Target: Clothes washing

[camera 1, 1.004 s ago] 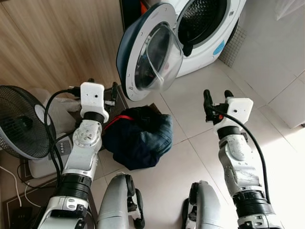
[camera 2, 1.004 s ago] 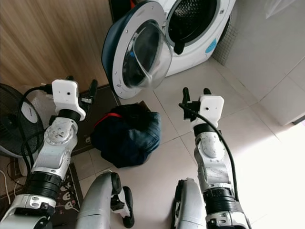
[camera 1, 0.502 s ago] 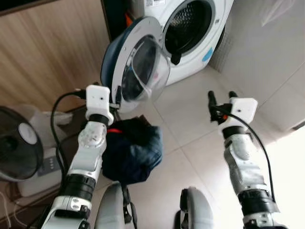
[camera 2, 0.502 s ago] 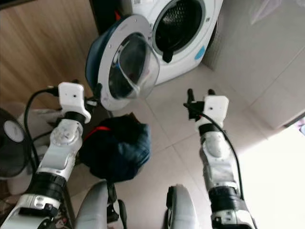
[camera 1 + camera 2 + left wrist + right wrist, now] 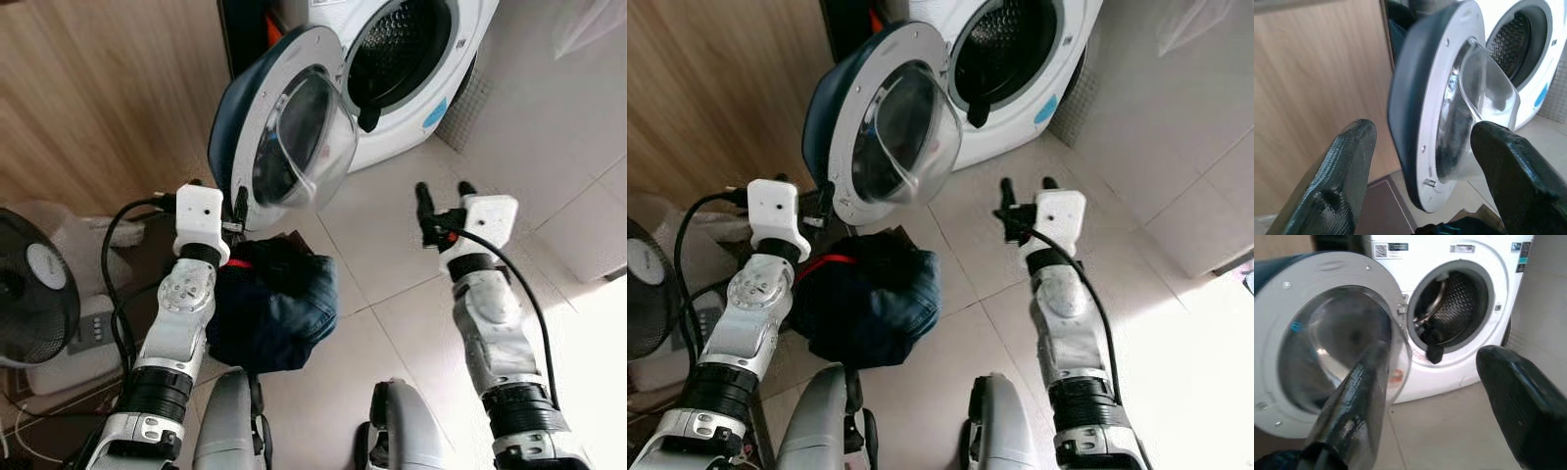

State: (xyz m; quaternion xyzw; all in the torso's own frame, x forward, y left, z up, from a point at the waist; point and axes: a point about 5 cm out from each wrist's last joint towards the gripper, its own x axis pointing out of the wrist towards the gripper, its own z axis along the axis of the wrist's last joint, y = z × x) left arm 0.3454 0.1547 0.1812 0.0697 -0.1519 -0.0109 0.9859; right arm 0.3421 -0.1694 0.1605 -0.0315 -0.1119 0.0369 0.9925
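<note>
1. Here the washing machine (image 5: 431, 69) is standing at the far side of the tiled floor (image 5: 392, 255), its drum mouth facing the robot and slightly toward its right.
2. The round door (image 5: 284, 132) is hanging wide open on the robot's left of the drum, its clear bowl bulging toward the robot.
3. A dark blue bundle of clothes (image 5: 279, 299) is lying on the floor below the door, just beside the left arm; its long axis cannot be judged.
4. The left gripper (image 5: 217, 201) is hovering near the door's lower rim, fingers (image 5: 1342, 166) spread apart, empty.
5. The right gripper (image 5: 441, 201) is hanging over bare tile, fingers (image 5: 1518, 401) parted, pointing at the drum.
6. A fan (image 5: 34, 294) is standing at far left.
</note>
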